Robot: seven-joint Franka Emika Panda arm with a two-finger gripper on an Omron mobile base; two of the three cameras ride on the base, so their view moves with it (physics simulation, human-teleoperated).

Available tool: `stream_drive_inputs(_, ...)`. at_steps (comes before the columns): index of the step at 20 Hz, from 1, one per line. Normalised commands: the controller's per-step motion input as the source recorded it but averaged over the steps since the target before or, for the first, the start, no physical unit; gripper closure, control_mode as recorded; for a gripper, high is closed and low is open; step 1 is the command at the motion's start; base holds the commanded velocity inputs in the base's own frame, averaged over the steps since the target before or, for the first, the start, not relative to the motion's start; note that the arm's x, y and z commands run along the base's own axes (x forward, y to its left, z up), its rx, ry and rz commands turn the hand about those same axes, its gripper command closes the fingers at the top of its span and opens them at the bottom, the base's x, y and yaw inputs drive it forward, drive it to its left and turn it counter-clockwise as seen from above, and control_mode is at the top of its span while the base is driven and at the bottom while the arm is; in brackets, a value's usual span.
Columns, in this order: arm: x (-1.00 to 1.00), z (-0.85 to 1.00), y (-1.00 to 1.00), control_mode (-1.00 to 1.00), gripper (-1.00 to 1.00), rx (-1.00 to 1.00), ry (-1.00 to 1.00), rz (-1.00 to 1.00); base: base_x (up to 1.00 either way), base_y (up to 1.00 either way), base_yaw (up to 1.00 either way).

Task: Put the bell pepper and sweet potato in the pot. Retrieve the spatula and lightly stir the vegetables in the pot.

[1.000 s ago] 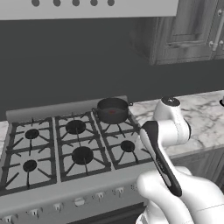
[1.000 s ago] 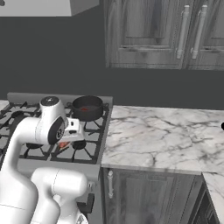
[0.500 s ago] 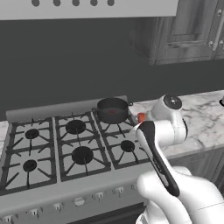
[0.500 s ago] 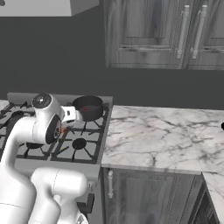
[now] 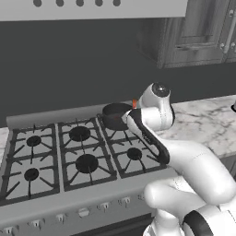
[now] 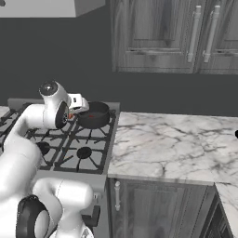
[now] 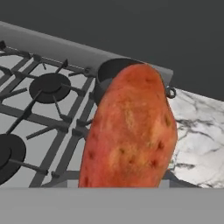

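Left base view: the white arm bends up from the lower right and reaches over the right-hand burners of the stove (image 5: 69, 156). Its bulky wrist covers the hand, so the fingers themselves cannot be made out from this side. The dark pot (image 5: 116, 115) sits on the rear right burner, its right side cut off by the arm. A sliver of orange, the sweet potato (image 5: 134, 103), peeks out between the pot and the wrist. The marble desk (image 5: 207, 124) runs to the right of the stove.

Right base view: the arm rises from the lower left, and the hand (image 6: 75, 106) hangs at the pot's upper left rim, well above the grates. A small orange-red patch of the sweet potato (image 6: 70, 116) shows beneath the white hand body; the fingertips are too small to tell apart. Inside the pot a dull red spot, likely the bell pepper (image 6: 91, 116), is barely visible past the rim. Wooden cabinets (image 6: 186, 37) hang above the desk (image 6: 176, 148).

Hand view: the sweet potato (image 7: 131, 131) stands upright close before the camera, gripped in the partly closed hand, hiding both fingertips and much of the pot (image 7: 109, 72) behind it. The pot's rim and a small ring handle show past the tuber's edges.
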Motion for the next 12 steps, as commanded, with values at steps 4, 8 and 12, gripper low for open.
stream_drive_inputs(4, 0.93, 0.02, 0.04, -1.0, 1.0, 0.0, 0.22, -0.05, 0.0, 0.0, 0.0)
stream_drive_inputs(8, 0.68, -0.06, -0.02, -1.0, 1.0, 0.0, 0.27, -0.02, 0.0, 0.0, 0.0)
stream_drive_inputs(12, 0.31, -0.63, -0.05, -1.0, 1.0, 0.02, 0.27, 0.0, 0.0, 0.0, 0.0)
